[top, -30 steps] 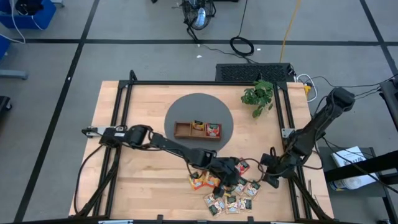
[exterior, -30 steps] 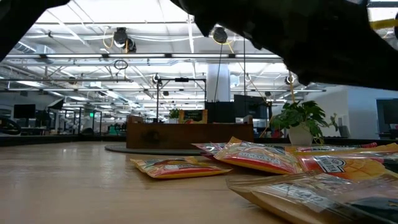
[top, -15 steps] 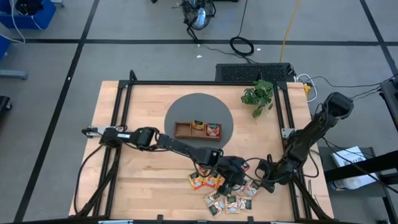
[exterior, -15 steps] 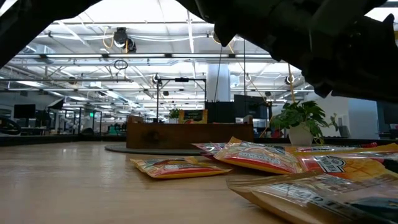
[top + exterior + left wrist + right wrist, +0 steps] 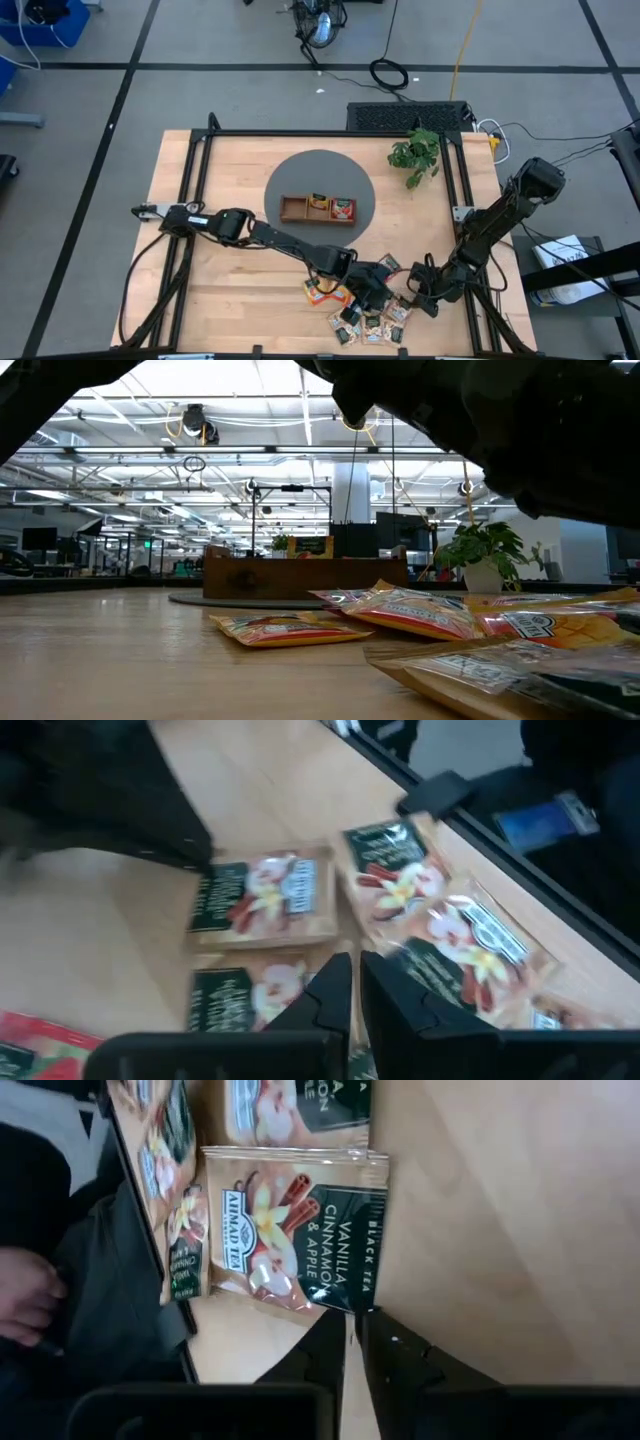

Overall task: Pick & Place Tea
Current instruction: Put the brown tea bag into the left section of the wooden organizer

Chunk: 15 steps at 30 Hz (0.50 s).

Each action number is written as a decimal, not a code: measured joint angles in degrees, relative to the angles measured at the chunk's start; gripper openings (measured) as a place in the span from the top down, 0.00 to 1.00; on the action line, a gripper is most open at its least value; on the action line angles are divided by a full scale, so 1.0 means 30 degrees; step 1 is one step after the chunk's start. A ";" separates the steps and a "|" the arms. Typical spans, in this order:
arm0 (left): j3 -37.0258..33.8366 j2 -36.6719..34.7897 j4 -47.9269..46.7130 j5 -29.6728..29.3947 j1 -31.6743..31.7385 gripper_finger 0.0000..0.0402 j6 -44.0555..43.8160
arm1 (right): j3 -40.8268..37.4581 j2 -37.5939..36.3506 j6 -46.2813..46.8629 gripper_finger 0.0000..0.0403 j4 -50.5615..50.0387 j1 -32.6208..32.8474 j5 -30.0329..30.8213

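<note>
The tea, several flat sachets (image 5: 365, 312) in red, orange and dark green, lies in a loose pile on the wooden table near its front edge. It also shows in the low view as tea sachets (image 5: 410, 610). My left gripper (image 5: 368, 297) hangs low over the pile, its fingers shut above dark green sachets (image 5: 265, 900). My right gripper (image 5: 418, 298) is at the pile's right side, fingers slightly open. Its tips (image 5: 352, 1338) stand just off the corner of a green vanilla sachet (image 5: 295, 1240). I cannot tell whether either gripper touches a sachet.
A brown three-compartment tray (image 5: 317, 208) stands on a round grey mat (image 5: 320, 175) at the table's middle, with an orange and a red sachet in it. A potted plant (image 5: 415, 155) stands at the far right. A black frame rail (image 5: 455, 190) runs along the right side.
My right gripper has come down and toward the table's near edge, opening slightly at the right side of the tea pile. The sachets lie as they did.
</note>
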 joint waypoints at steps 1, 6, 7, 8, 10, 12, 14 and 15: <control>0.0000 0.0000 -0.0145 -0.0188 0.0013 0.92 -0.0020 | 0.0000 0.0000 -0.0068 0.91 -0.0073 -0.0005 0.0402; 0.0000 0.0000 -0.0478 -0.0336 0.0286 0.92 -0.0242 | -0.0022 0.0022 -0.1872 0.89 -0.0279 -0.0477 0.2001; 0.0000 0.0000 -0.0572 -0.0350 0.0306 0.92 -0.0358 | -0.0033 0.0028 -0.2359 0.89 -0.0302 -0.0617 0.2266; 0.0000 0.0000 -0.0663 -0.0343 0.0325 0.92 -0.0414 | -0.0040 0.0036 -0.2923 0.89 -0.0325 -0.0830 0.2368; 0.0000 0.0000 -0.0817 -0.0495 0.0391 0.92 -0.0602 | -0.0047 0.0036 -0.3977 0.89 -0.0443 -0.1349 0.2550; 0.0000 0.0000 -0.1006 -0.1201 0.0432 0.92 -0.0986 | -0.0051 0.0029 -0.4908 0.89 -0.0666 -0.1875 0.2803; 0.0000 0.0000 -0.1300 -0.2116 0.0577 0.92 -0.1471 | -0.0045 0.0029 -0.5998 0.89 -0.0708 -0.2477 0.2853; 0.0000 0.0000 -0.1512 -0.2397 0.0652 0.92 -0.1671 | -0.0047 0.0029 -0.6509 0.89 -0.0705 -0.2795 0.2861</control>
